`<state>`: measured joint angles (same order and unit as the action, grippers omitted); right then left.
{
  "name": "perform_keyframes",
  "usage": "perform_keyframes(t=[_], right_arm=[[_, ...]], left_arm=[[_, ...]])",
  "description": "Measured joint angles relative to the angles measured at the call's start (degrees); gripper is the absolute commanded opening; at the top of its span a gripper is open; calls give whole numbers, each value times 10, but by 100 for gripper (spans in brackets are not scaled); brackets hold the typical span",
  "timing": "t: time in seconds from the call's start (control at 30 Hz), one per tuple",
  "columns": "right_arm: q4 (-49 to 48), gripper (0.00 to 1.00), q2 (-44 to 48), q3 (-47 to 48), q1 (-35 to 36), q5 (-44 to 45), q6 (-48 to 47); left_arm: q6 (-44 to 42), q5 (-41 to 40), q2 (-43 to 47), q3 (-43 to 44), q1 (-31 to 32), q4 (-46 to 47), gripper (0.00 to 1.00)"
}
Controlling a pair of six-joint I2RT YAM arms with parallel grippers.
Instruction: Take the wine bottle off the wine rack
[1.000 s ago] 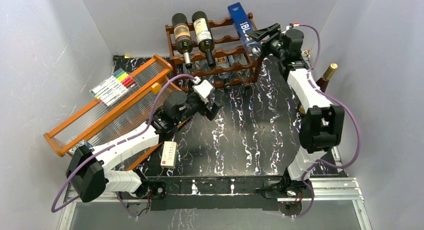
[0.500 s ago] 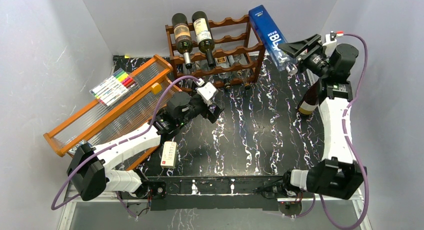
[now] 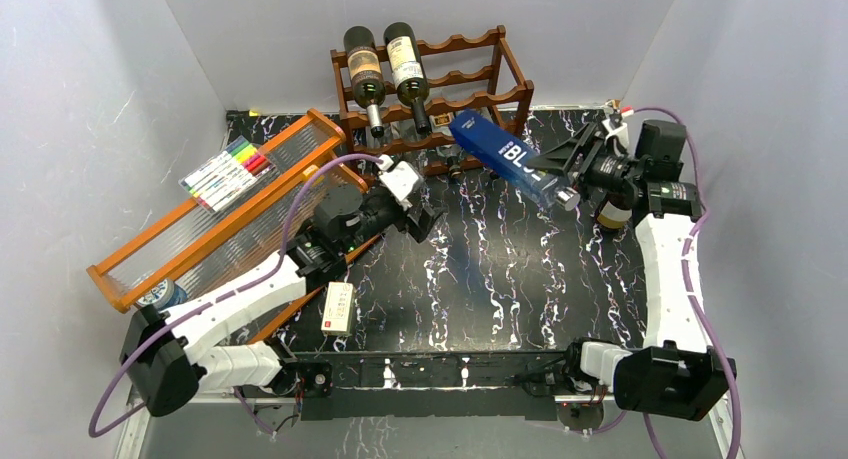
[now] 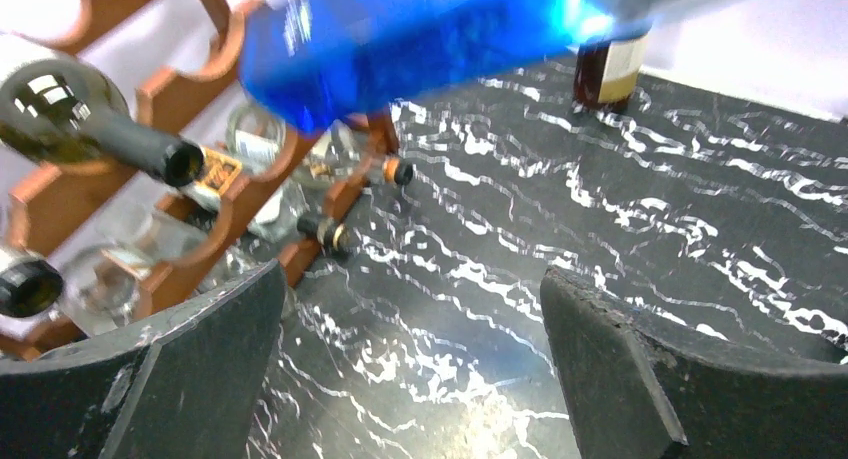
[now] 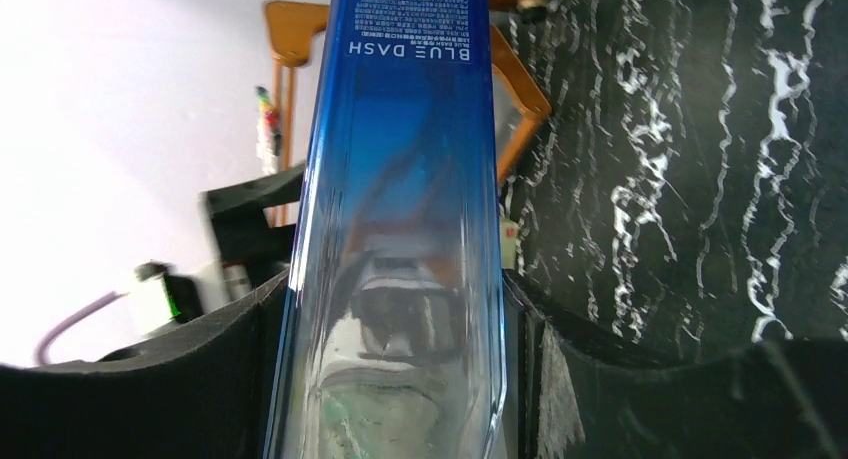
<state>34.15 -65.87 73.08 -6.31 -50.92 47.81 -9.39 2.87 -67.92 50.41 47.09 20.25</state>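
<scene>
My right gripper (image 3: 562,169) is shut on a blue square bottle (image 3: 503,159) and holds it in the air over the black table, off the dark wooden wine rack (image 3: 480,74). In the right wrist view the blue bottle (image 5: 410,129) fills the space between my pads (image 5: 250,359). Two dark wine bottles (image 3: 385,64) still lie in the rack's top left slots. My left gripper (image 3: 425,219) is open and empty, high over the table in front of the rack; its wrist view shows the rack (image 4: 240,194) and the blue bottle (image 4: 400,39) above.
An orange-framed tray (image 3: 215,214) with ribbed clear panels and a marker pack (image 3: 228,171) lies at the left. A dark bottle (image 3: 612,211) stands upright behind my right gripper. A small white box (image 3: 338,308) lies near the left arm. Clear bottles lie low in the rack.
My right arm has swung the blue bottle from the rack's top right corner out to the right, then down and left over the table. My left arm has barely moved.
</scene>
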Motion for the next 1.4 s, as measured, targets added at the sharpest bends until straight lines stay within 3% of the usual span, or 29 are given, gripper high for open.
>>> perform_keyframes(t=[0.3, 0.6, 0.8, 1.2, 1.27, 1.4], right_arm=[[140, 15, -87, -24, 87, 63, -150], [217, 15, -160, -24, 232, 135, -253], [227, 15, -165, -24, 271, 133, -276], [213, 14, -177, -24, 306, 122, -288], [213, 14, -180, -24, 308, 119, -291], [214, 23, -180, -24, 311, 118, -299]], left_arm=[[-36, 110, 40, -2, 0, 29, 98], [-50, 260, -18, -2, 0, 11, 98], [-56, 333, -78, 11, 0, -24, 98], [-96, 357, -135, 11, 16, -44, 98], [-105, 346, -151, 11, 25, -50, 94], [-118, 326, -172, 11, 35, -62, 75]])
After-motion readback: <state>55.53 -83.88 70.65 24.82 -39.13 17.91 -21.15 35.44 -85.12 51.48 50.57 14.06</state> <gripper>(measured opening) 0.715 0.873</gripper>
